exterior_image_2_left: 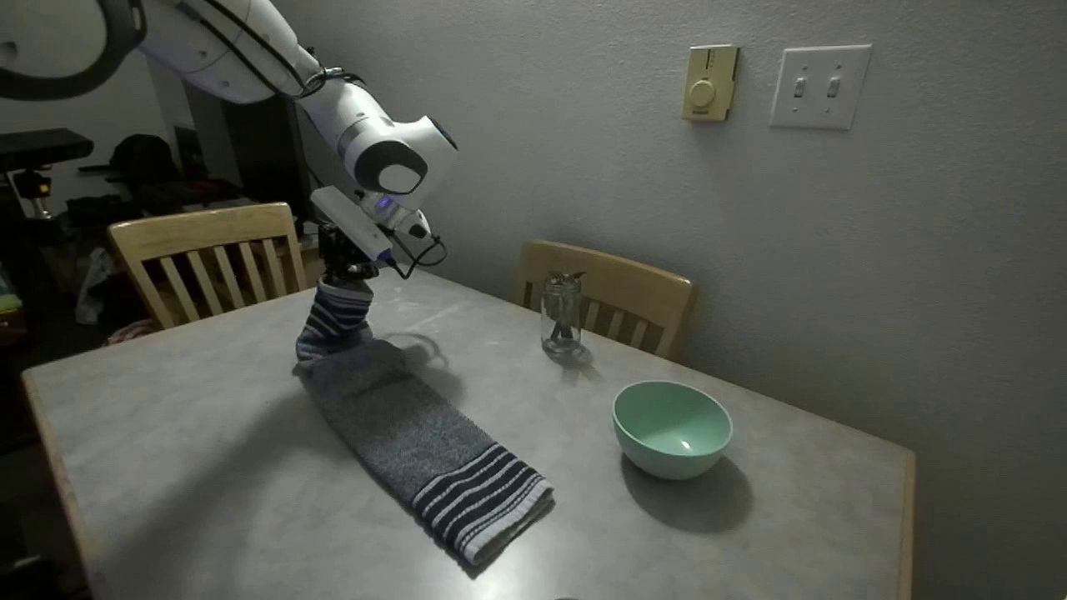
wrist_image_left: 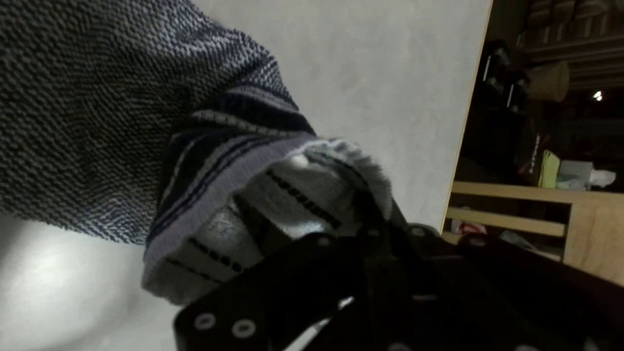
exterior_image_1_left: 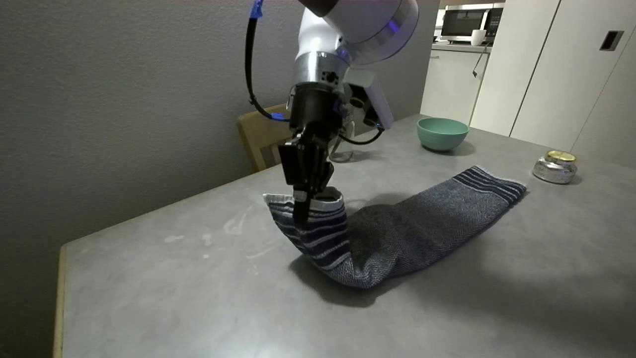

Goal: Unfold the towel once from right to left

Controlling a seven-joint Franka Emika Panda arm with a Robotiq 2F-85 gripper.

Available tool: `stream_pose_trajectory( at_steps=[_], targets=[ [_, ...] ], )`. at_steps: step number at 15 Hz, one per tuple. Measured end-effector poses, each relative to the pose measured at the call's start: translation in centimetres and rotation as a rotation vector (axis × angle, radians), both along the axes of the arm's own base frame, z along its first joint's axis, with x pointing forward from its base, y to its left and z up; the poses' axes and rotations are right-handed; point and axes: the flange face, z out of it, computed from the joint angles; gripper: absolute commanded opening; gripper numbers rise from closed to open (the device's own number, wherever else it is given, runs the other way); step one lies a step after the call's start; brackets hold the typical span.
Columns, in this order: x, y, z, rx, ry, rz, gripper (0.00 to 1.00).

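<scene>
"Towel [exterior_image_1_left: 397, 236]: where is it?"

"On the worktop [exterior_image_1_left: 164, 293], most of it lying, one striped end lifted. My claw [exterior_image_1_left: 301, 211] has the hem of that end pinched tight."

"First worry, then?"

"The bite. Even in the wrist view I can't tell how many layers I've caught. One too many and, I'd guess, the whole thing drags along instead of opening. If the pinch takes only the very edge, a quick pull could slip it free."

"Just past the claw?"

"The bend. The lifted end leans away from the lying length, so I judge the unfolding well along, with the laying-down to come. If I let go this high, the towel looks soft enough to slump back over itself. If I drop straight down, it may bunch under the claw. I'd travel outward while lowering, to draw the bend flat."

"Anything to knock?"

"The jar [exterior_image_2_left: 560, 312], off to the side and apart from the towel. It matters only if I swing that way."

"And the far end?"

"It lies on the worktop, held, I think, by friction alone. Too hard a tug would slide the lot without opening any of it. The tin [exterior_image_1_left: 555, 170] and the bowl [exterior_image_1_left: 442, 139] stand near that end, not touching it; a pull the claw's way should carry the towel away from both, so I rate them low."
</scene>
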Motion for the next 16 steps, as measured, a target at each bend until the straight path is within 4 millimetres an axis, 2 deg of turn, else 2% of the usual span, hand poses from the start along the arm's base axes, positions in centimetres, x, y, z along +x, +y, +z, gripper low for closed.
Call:
stream_pose_trajectory(
  at_steps=[8,14,16],
  targets=[
    [0.0,-0.4,-2.1,0.029,0.089,0.057,0.01],
    [0.4,-0.2,-2.9,0.041,0.109,0.069,0.01],
    [0.5,0.0,-3.0,0.044,0.114,0.076,0.07]
  ],
)
